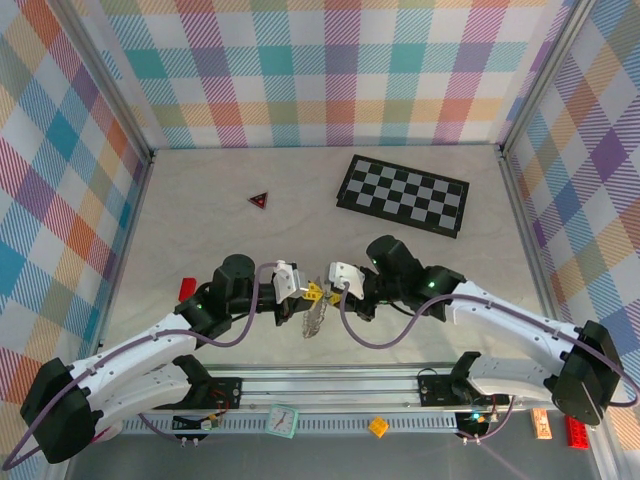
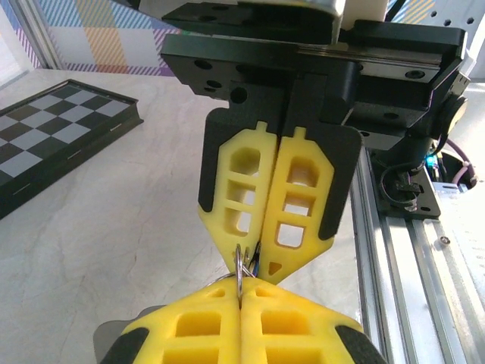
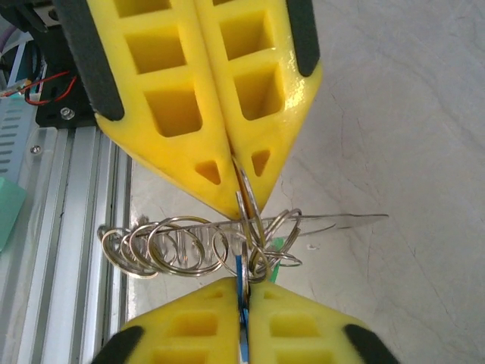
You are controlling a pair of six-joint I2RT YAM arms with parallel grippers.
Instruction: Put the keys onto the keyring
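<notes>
The table (image 1: 200,230) is pale and faintly marbled, walled in by pastel plaid cloth. In the top view, the left pincer (image 1: 308,293) and right pincer (image 1: 328,291) meet tip to tip, and the keyring (image 1: 313,320) hangs just below them as a small silvery blur. A folding chessboard (image 1: 403,195) lies well beyond the right pincer, and a small red triangle (image 1: 260,200) lies beyond the left one.

The right wrist view resolves that blur into a row of thin, glossy wire rings, overlapping like a loose coil and trailing off to one side of the tips. It shows the left pincer clenched on one upright ring. The right pincer's own ribbed yellow fingers are pressed onto the blue key (image 3: 239,274), a flat strip standing edge-on between them and reaching up into the rings. A sliver of the green key (image 3: 277,245) sits among the rings just beside it.

The left wrist view shows only one ring and a speck of blue where the hollow, wedge-shaped fingers meet. A grooved aluminium rail (image 2: 402,258) runs beside them.
</notes>
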